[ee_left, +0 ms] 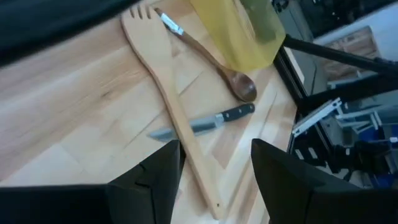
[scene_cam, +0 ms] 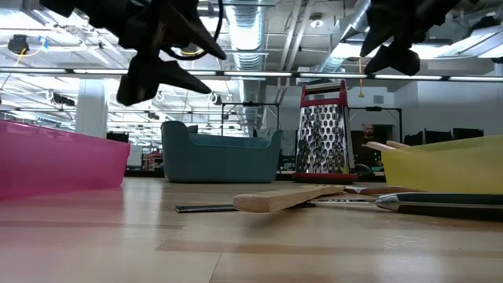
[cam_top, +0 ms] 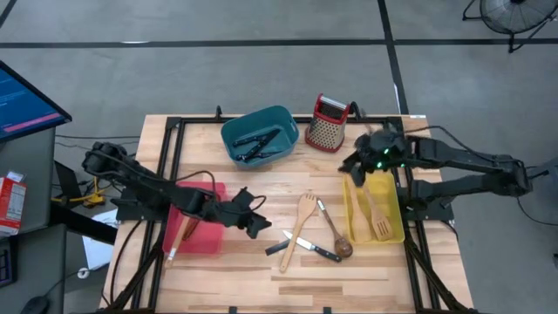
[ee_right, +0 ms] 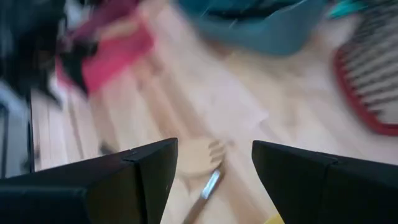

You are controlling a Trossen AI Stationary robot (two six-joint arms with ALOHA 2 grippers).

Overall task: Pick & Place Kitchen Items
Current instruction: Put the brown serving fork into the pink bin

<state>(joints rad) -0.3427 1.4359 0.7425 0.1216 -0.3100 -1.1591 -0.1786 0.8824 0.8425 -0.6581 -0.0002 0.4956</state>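
The left hand (cam_top: 255,220) hangs open and empty above the bench (cam_top: 235,262), just beside the pale wooden slotted spatula (cam_top: 301,223) lying across a black-handled steel knife (cam_top: 307,245). It should come down straddling the spatula's narrow handle alone, clear of the knife. The right hand (cam_top: 359,164), also open and empty, hovers at the yellow plastic bin (cam_top: 394,234).

Teal bin (cam_top: 260,138) at far middle of my table (cam_top: 227,275), box grater (cam_top: 328,124) with red top upright just beside it. Red bin (cam_top: 209,235) near left edge, yellow bin (cam_top: 391,228) near right edge. Monitor (cam_top: 22,100) off table at far left. Fan (cam_top: 510,16) on floor, far right corner.
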